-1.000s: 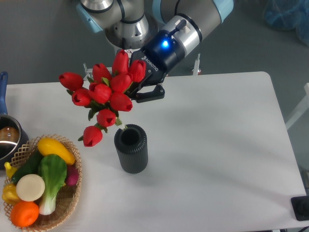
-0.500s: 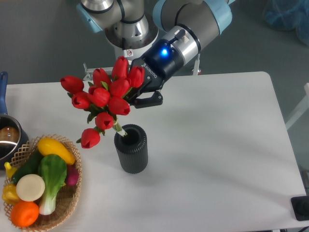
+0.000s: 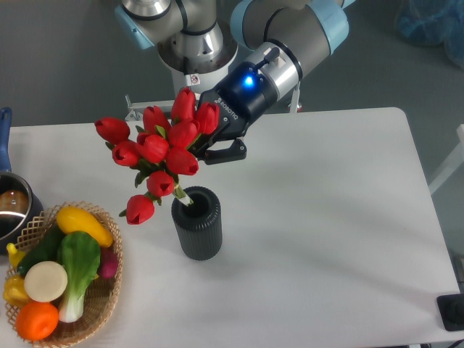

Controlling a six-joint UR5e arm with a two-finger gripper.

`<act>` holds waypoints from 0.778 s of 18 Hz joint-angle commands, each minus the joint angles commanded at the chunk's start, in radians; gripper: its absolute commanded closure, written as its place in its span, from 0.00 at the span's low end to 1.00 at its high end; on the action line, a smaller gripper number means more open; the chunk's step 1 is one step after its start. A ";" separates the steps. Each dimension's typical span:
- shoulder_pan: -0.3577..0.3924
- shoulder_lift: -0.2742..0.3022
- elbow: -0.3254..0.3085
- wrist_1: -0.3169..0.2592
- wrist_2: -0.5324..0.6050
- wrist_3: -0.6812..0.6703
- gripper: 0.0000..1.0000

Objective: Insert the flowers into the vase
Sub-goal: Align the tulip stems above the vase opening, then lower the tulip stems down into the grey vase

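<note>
Spanning most of the frame as a white table [image 3: 326, 217], with a wicker basket [image 3: 101, 308] of toy vegetables sitting at lower left. Reaching down from top centre, gripper [image 3: 210, 148] half hidden behind the blooms, jaws closed on the stems. Leaning left of centre, the flowers [image 3: 159, 148], pale stem ends dipping into the mouth of the vase [image 3: 196, 223] standing upright below.

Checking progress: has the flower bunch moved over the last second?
Yes. The flowers shifted slightly down toward the vase, stems now at its mouth, gripper holding.
</note>
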 joint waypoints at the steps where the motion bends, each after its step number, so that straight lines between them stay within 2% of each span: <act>1: 0.002 0.002 -0.008 0.000 0.000 0.002 0.96; 5: 0.000 0.000 -0.022 -0.002 0.003 0.021 0.95; 10: -0.002 -0.002 -0.086 -0.003 0.012 0.146 0.94; 14: -0.002 -0.012 -0.095 -0.006 0.014 0.161 0.93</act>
